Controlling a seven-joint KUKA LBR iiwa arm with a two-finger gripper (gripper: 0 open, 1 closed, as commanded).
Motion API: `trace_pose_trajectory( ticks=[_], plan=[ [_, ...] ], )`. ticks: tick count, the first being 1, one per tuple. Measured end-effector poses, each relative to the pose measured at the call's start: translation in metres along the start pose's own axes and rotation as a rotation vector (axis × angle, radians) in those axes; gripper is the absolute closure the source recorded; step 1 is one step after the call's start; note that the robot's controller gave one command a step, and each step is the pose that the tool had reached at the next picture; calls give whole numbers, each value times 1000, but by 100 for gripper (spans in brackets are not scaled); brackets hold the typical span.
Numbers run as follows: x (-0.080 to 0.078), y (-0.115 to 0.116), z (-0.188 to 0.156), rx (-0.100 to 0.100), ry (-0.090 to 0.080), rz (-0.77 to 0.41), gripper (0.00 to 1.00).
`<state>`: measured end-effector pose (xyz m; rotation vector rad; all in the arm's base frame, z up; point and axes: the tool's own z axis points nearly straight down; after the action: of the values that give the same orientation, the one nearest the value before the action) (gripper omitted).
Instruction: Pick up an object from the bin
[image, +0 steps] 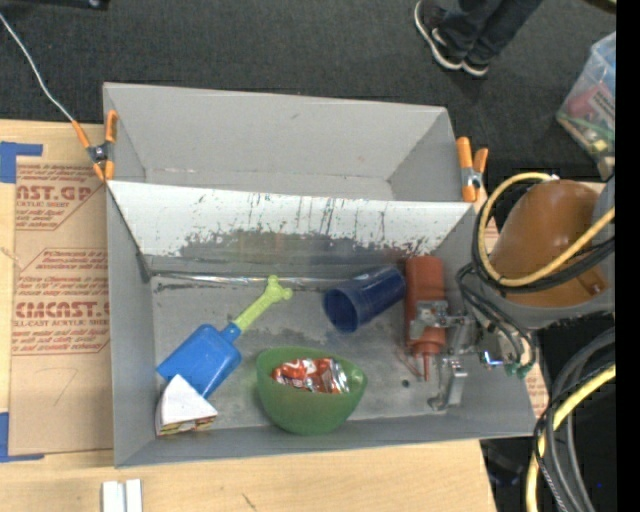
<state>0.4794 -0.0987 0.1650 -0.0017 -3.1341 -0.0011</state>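
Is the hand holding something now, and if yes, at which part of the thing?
Cannot be told. The hand is at the bin's right end, close beside a reddish-brown object, but a hold on it cannot be made out.

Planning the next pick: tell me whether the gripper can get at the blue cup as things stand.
Probably yes. The blue cup lies on its side with nothing on top of it, up and left of the gripper in the view. The red cylinder beside it, on the gripper's side, could crowd the approach.

Scratched grey metal bin (290, 235) holds a smooth blue plastic cup (365, 297)
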Motion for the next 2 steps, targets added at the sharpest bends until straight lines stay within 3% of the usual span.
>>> trace_pose_trajectory(
  ticks=[1,2],
  plan=[
    [-2,1,-4,1,-8,-2,0],
    [-9,76,89,-1,-2,223,0]
  ],
)
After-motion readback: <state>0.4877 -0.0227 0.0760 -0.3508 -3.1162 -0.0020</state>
